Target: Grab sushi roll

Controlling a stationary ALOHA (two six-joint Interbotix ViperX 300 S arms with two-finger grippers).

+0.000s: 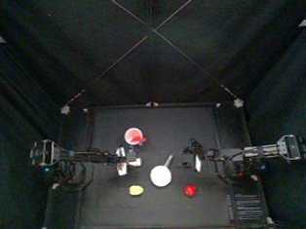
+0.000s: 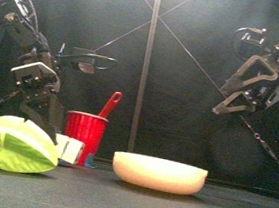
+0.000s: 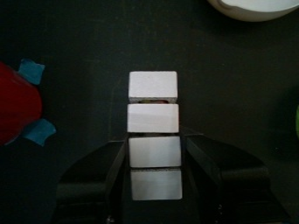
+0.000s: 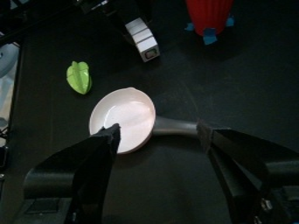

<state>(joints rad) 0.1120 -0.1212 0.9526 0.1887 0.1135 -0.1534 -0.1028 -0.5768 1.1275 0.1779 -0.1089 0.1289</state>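
— What's on my table besides the job?
— A white round dish with a grey handle, mid-table; a yellow-green lump near it; a red cup holding a red utensil; a small red piece near the front.

The sushi roll, a row of white blocks, is gripped at its near end by the left end effector, its jaws closed on either side.
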